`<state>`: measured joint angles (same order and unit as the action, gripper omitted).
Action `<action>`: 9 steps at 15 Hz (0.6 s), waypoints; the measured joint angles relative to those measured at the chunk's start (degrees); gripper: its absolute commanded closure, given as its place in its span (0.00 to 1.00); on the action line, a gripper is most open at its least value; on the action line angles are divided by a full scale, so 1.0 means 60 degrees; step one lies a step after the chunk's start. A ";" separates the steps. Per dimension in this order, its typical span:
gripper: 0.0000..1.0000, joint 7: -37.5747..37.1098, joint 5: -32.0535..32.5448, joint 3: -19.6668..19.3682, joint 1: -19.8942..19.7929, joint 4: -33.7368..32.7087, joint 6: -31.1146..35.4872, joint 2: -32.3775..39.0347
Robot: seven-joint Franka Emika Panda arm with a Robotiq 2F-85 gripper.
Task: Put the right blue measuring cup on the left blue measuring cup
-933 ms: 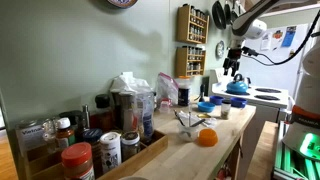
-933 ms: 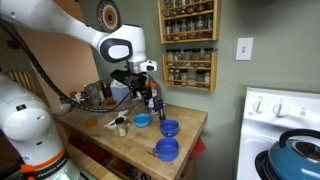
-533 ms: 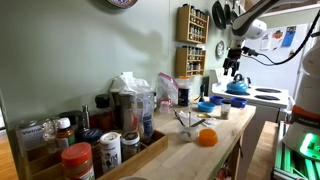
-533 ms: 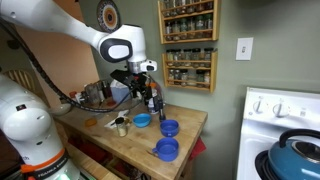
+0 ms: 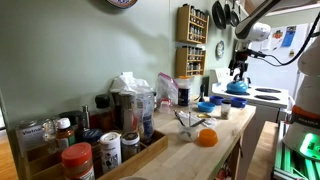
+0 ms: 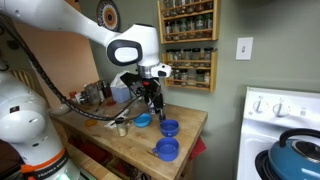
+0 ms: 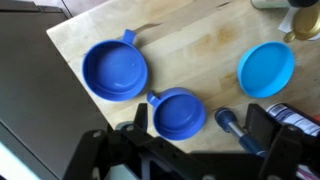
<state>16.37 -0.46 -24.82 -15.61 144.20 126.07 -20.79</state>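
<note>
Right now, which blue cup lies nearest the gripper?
The smaller dark blue cup, beside the gripper in the wrist view; the larger dark blue cup and the light blue one lie farther off.

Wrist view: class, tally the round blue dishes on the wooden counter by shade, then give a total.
Dark blue measuring cups: 2
Light blue dish: 1
Total: 3

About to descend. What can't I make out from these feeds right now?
Wrist view: blue handle runs under the gripper; its far end is hidden.
Wrist view: pale object cut off by the top right corner.
First exterior view: blue measuring cups too small and distant to tell apart.
</note>
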 measured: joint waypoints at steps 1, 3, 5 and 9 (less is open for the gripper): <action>0.00 -0.0035 0.0117 -0.0087 -0.0271 -0.0060 0.0050 0.0255; 0.00 -0.0343 0.0565 -0.0169 -0.0822 -0.0092 0.0141 0.0739; 0.00 -0.1055 0.1081 -0.0168 -0.1284 -0.0044 0.0518 0.1115; 0.00 -0.3035 0.1670 -0.0108 -0.1756 0.0245 0.1486 0.1723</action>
<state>-1.84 9.56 -25.47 -26.14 145.67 134.99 -10.46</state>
